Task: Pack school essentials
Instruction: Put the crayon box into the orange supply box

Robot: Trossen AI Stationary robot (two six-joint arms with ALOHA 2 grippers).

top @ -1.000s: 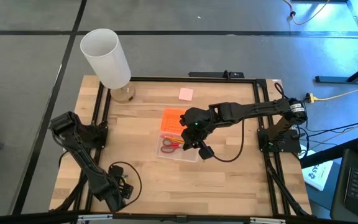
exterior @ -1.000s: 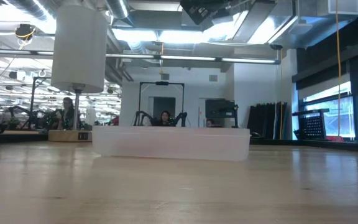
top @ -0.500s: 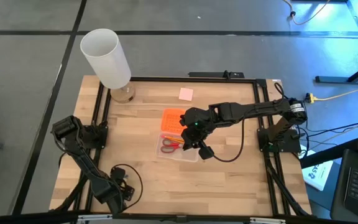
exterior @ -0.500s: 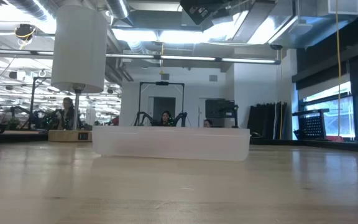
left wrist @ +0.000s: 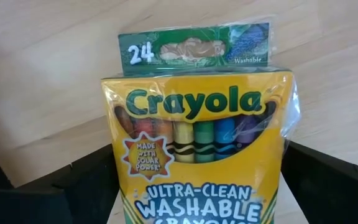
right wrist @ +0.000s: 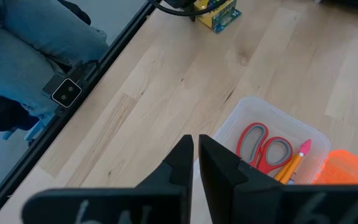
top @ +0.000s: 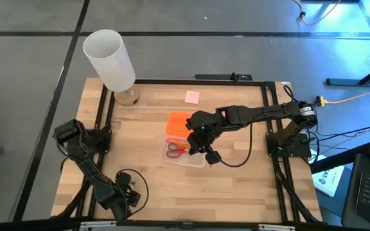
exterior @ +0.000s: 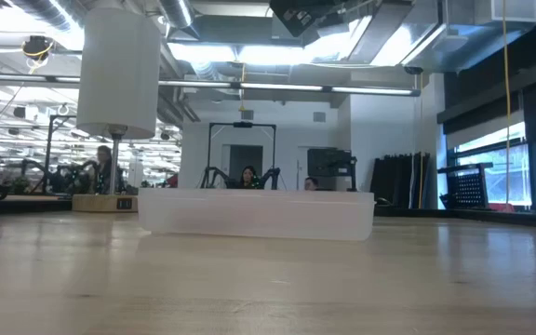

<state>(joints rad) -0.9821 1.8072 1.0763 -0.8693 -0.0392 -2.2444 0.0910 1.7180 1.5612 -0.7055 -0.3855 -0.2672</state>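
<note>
Lower left of the high view: left gripper, low over the table. Stands spread wide, with the crayon box between the fingers; cannot tell whether it presses the box.

Centre of the frame: right gripper, closed tight on nothing. Hovers above the upper right part of the clear box.

Inside that box: red-handled scissors and an orange pencil with a pink tip, lying side by side.

Just above the box, touching it: orange lid.

Higher up, well apart: pink sticky note, flat on the wood.

Upper left corner of the table: tall white cylinder, upright.
</note>
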